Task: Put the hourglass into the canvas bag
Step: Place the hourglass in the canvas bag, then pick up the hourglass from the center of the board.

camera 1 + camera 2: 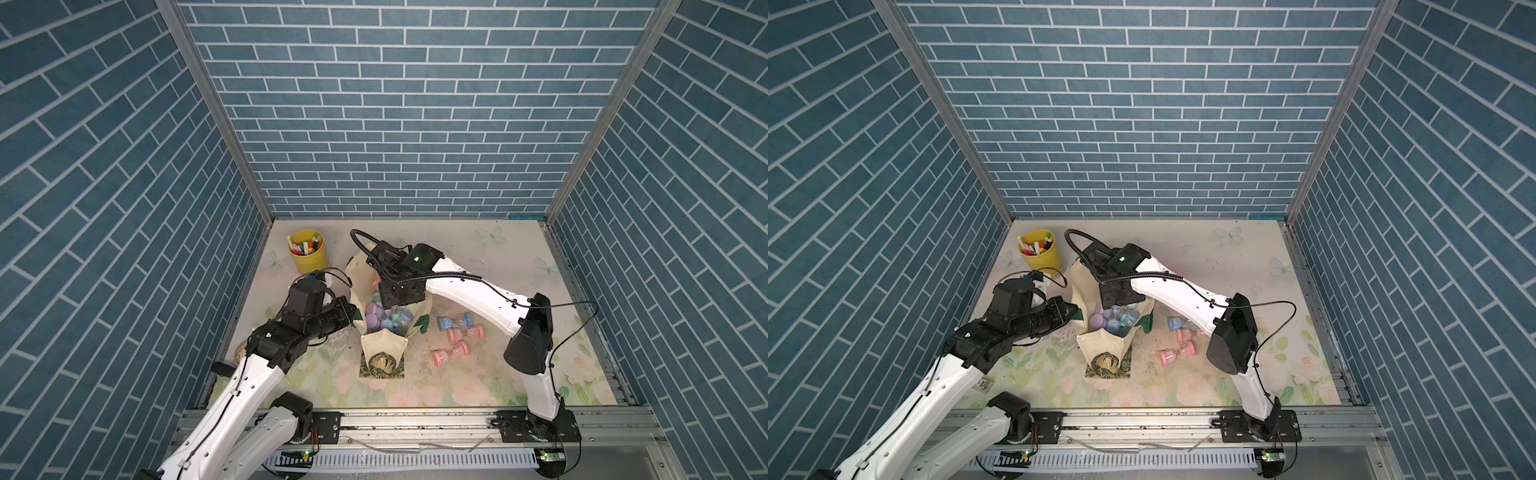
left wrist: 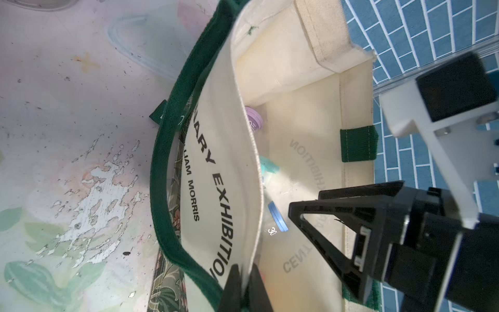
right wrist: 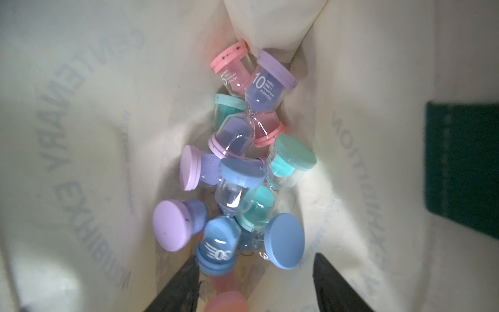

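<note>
The table [image 1: 478,257] carries the canvas bag [image 1: 384,343] about its middle, mouth up, its patterned end toward the near edge. The worry here is the bag itself. Its wall seems to stand only because the left gripper [image 2: 244,281] is pinched tight on the rim. If that cloth slips, the mouth would likely fold over the right gripper [image 3: 255,256] and snag it on the way out.

The left arm [image 1: 249,374] reaches in low from the near left corner. The right arm [image 1: 469,299] arches over from the near right corner, wrist bent down into the mouth. Its jaws stand apart, holding nothing. Between them a blue hourglass [image 3: 225,299] shows blurred, apparently loose, inside the bag above the pile of hourglasses [image 3: 243,173] on its floor. Three more hourglasses [image 1: 465,333] lie on the table just right of the bag.
</note>
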Controlling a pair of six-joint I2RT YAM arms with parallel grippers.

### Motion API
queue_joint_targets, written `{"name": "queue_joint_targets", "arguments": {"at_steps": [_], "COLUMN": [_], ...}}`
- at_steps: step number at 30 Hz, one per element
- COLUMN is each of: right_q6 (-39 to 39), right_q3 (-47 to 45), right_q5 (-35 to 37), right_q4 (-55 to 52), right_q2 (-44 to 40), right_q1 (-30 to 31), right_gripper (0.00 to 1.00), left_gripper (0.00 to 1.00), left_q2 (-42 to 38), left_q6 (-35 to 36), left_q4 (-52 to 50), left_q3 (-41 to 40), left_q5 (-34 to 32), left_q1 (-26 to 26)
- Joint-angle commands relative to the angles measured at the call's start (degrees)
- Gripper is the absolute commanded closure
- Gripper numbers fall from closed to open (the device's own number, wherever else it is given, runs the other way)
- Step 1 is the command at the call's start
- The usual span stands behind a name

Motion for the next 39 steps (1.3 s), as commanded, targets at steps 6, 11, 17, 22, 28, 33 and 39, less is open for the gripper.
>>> {"name": "queue_joint_targets", "arguments": {"at_steps": [6,11,17,22,28,33,39], "right_q6": [2.39,6.66,13.97,18.55,22.36,23.23,25.16], "right_q3": [3.43,-7.92,-27.09,-42.09,-53.12,-55.52,-58.68], "right_q5": [10.66,16.48,15.48,10.75,6.8,4.72,2.57], "right_q4": [-7.66,-7.4,-4.0,1.65,7.73,9.75,11.45], "right_q2": [-9.42,-18.86,-30.13,-36.86,-39.4,-37.78,-38.04], "right_q1": [0.28,0.01,-1.69,-5.08,-8.92,-9.08,-6.6], "right_gripper": [0.41,0.45,0.47,0.49,0.51,0.49,0.41], "left_gripper": [1.0,1.0,1.0,1.0,1.0,1.0,1.0], "left_q2": [0.59,-0.16,-0.16,-0.69,-0.45,-0.36,-0.42], "left_q6": [0.75,0.74,0.08,-0.39,-0.24,-0.23,-0.25], "left_q4": [0.13,-0.57,0.35,1.08,1.63,1.85,2.22], "left_q3": [1.05,1.21,0.7,-0.11,-0.53,-0.75,-1.29], "left_q5": [0.55,0.7,1.58,1.66,1.91,2.08,2.38], "left_q1": [0.6,0.6,0.65,0.76,0.76,0.72,0.77]}}
